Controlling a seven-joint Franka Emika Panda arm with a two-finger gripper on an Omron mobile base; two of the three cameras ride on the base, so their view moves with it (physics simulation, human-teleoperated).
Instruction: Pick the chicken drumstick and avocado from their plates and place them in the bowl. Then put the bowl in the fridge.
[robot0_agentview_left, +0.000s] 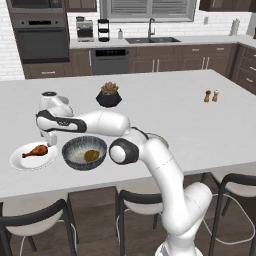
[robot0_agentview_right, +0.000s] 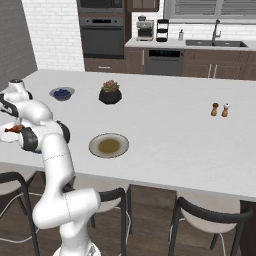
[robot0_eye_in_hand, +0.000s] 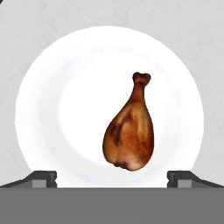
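From the left base view the gripper (robot0_agentview_left: 51, 141) hangs just above the far rim of the white plate (robot0_agentview_left: 22, 161), its fingers hard to make out against the arm; the chicken drumstick (robot0_agentview_left: 36, 150) lies on that plate, and the avocado (robot0_agentview_left: 91, 155) sits inside the bowl (robot0_agentview_left: 84, 152) just beside it. From the right base view the arm hides most of the plate, and the drumstick (robot0_agentview_right: 15, 129) barely peeks out; the beige-rimmed plate (robot0_agentview_right: 109, 145) holds something brown. In the hand view the finger tips (robot0_eye_in_hand: 43, 178) stand wide apart, holding nothing, the drumstick (robot0_eye_in_hand: 129, 133) between them.
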